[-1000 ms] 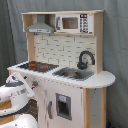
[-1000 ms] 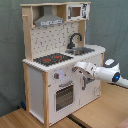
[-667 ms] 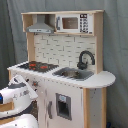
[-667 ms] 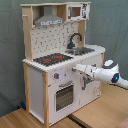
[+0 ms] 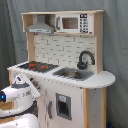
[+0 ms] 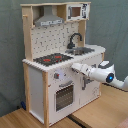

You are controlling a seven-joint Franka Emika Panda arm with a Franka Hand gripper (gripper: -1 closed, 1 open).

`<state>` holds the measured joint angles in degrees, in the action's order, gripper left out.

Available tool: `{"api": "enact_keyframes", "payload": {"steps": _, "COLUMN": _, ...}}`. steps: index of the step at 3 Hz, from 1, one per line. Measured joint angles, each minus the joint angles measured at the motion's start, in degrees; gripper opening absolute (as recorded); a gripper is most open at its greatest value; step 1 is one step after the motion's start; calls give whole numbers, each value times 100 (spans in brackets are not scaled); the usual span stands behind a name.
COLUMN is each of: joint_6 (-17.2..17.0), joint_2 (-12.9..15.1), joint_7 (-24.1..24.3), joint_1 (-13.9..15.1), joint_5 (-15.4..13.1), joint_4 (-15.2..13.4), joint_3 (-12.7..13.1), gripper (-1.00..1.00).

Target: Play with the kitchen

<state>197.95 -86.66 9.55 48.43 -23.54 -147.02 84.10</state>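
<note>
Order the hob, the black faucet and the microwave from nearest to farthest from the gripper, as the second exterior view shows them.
1. The hob, on the counter just above the gripper, which is at the kitchen's front panel.
2. The black faucet, farther back, behind the sink.
3. The microwave, on the top shelf, at the second exterior view's upper right.

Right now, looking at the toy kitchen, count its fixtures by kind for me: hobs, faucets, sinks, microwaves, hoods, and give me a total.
Hob: 1
Faucet: 1
Sink: 1
Microwave: 1
Hood: 1
Total: 5
</note>
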Motion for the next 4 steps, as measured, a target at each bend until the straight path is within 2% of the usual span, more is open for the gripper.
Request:
{"api": "enact_keyframes", "payload": {"steps": 1, "joint_6": 0, "joint_2": 0, "joint_7": 0, "joint_1": 0, "joint_5": 4, "joint_4": 0, "joint_3": 0, "gripper": -100}}
{"api": "enact_keyframes", "payload": {"steps": 2, "joint_6": -3, "joint_2": 0, "joint_7": 20, "joint_1": 7, "joint_5": 123, "joint_4": 3, "joint_3": 13, "gripper": -100}}
{"api": "enact_keyframes", "payload": {"steps": 4, "joint_6": -14, "joint_2": 5, "joint_7": -1295, "joint_1": 1, "joint_5": 149, "joint_4": -1, "joint_3": 17, "gripper": -100}}
